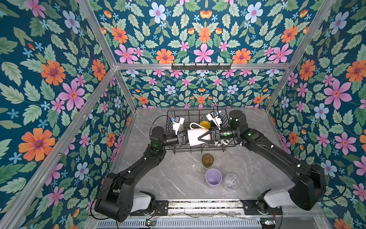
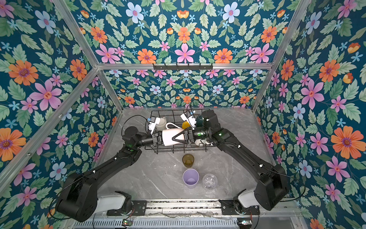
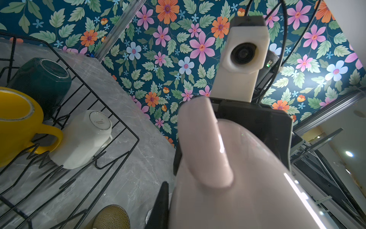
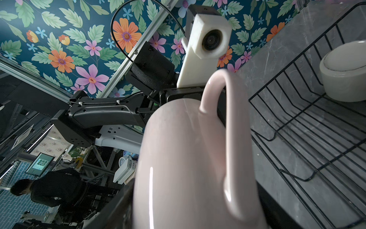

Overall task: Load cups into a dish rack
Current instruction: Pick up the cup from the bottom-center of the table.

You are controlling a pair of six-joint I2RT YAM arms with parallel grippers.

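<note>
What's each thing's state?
dish rack, partly loaded
pale pink mug, sideways, airborne above rack
left gripper, shut on that mug
right gripper, around that mug, grip unclear
yellow mug, in rack, base showing
dark green mug, in rack, base showing
white mug, in rack, base showing
cream mug, in rack, base showing
olive-brown glass, upright on table
lilac tumbler, upright on table
clear glass, upright on table

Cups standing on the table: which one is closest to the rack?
The olive-brown glass, upright just in front of the rack. The lilac tumbler and the clear glass stand side by side farther from it, nearer the arm bases.
</note>
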